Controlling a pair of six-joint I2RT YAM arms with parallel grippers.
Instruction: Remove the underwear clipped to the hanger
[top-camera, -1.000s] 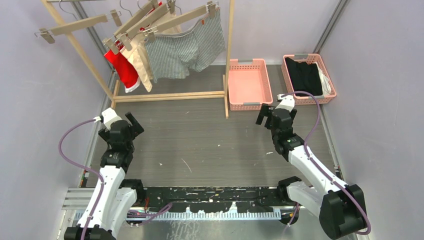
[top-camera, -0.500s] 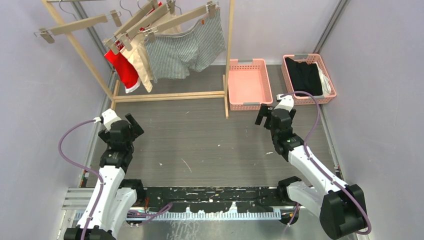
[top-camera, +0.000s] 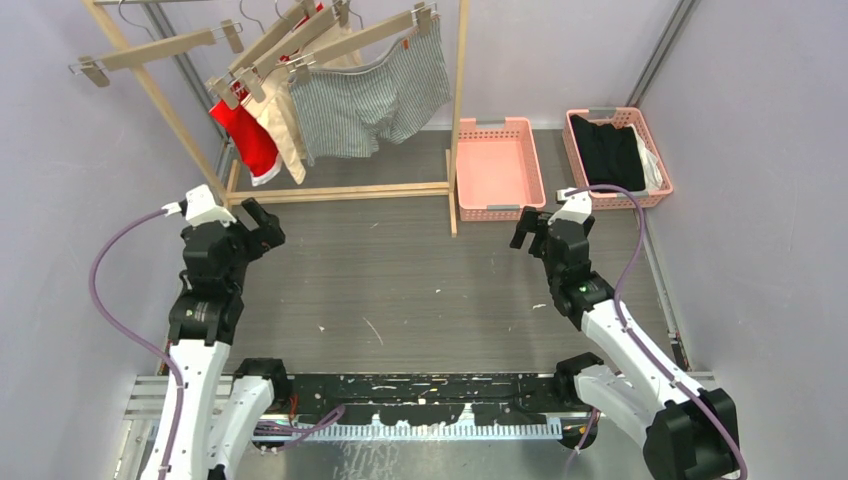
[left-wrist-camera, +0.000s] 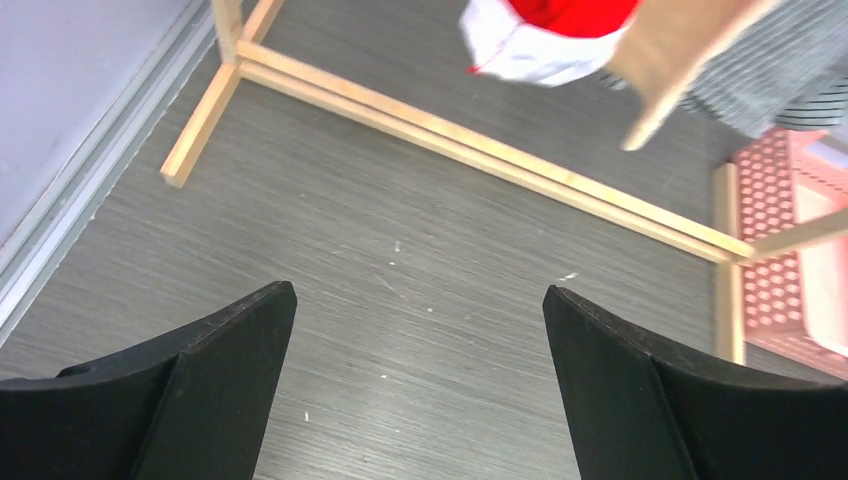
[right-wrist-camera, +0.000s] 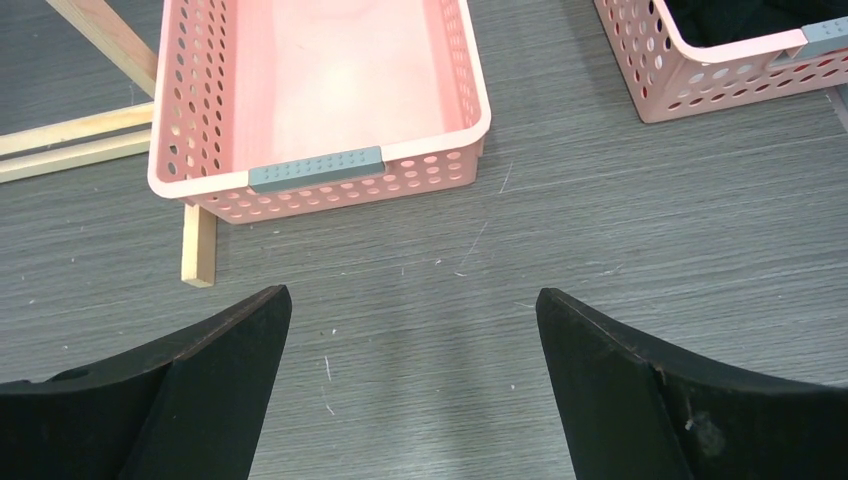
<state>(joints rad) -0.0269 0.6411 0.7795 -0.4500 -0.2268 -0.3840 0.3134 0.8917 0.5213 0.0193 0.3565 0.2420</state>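
Note:
Three pieces hang clipped to wooden hangers (top-camera: 345, 42) on the rack at the back left: a small red one with white trim (top-camera: 243, 138), a beige one (top-camera: 281, 125) and grey pinstriped boxer briefs (top-camera: 368, 100). My left gripper (top-camera: 257, 222) is open and empty, raised in front of the rack's base, below the red piece. Its wrist view shows the red piece's white hem (left-wrist-camera: 530, 50), the beige tip (left-wrist-camera: 668, 70) and a bit of the boxers (left-wrist-camera: 790, 75) at the top edge. My right gripper (top-camera: 530, 230) is open and empty near the empty pink basket (top-camera: 499, 205).
The rack's wooden base rails (top-camera: 340, 190) and upright (top-camera: 459, 100) stand between my left arm and the baskets. A second pink basket (top-camera: 660, 185) at the back right holds black clothing (top-camera: 608, 150). An empty clip hanger (top-camera: 150, 52) hangs at far left. Walls close both sides.
My left gripper has risen and moved slightly toward the rack. My right gripper has barely moved. The hanging pieces have not moved.

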